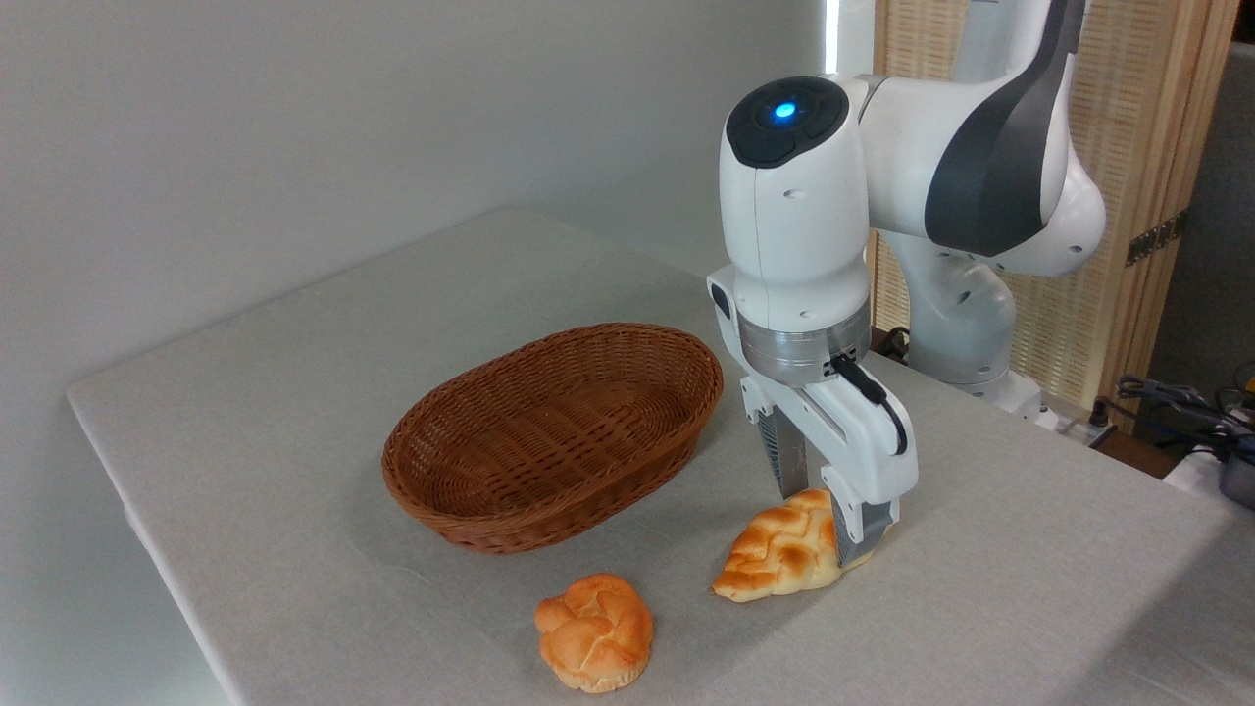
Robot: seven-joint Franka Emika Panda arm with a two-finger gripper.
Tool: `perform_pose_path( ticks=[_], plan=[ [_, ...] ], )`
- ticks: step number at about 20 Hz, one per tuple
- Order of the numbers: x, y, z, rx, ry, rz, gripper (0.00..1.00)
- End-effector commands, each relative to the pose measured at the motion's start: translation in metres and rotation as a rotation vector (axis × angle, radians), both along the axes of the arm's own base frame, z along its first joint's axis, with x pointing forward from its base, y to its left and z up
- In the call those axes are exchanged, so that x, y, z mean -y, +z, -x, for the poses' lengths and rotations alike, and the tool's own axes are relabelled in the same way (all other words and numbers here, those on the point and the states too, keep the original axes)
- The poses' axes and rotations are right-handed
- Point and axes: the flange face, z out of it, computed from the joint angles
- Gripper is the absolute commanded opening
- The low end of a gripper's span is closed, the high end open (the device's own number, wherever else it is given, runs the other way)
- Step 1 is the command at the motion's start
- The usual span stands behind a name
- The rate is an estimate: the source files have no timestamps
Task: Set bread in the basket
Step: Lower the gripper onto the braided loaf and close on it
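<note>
The bread point(775, 554), a golden braided loaf, lies on the table to the right of the basket, its pointed left end resting on the cloth. My gripper point(826, 525) comes straight down over the loaf's right end. One finger stands behind the loaf and the other in front, still wide apart, and the gripper is just starting to close on it. The front finger hides that end of the loaf. The basket point(446, 431), an oval reddish-brown wicker one, sits to the left with nothing in it.
A small round knotted bun point(594, 632) lies near the table's front edge, left of the loaf and below the basket. The arm's base point(966, 333) stands at the back right, with cables point(1177, 402) beyond the table's right side.
</note>
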Motion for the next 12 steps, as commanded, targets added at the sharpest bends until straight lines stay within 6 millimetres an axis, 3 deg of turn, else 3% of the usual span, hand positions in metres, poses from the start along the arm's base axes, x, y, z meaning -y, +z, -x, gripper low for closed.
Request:
perform_pose_path(
  ticks=[1, 9, 12],
  plan=[
    [-0.002, -0.009, 0.0, -0.016, -0.021, -0.005, 0.39],
    [-0.001, -0.012, -0.003, -0.025, -0.032, -0.004, 0.39],
    [-0.004, 0.005, -0.01, -0.006, -0.027, -0.011, 0.4]
  ],
)
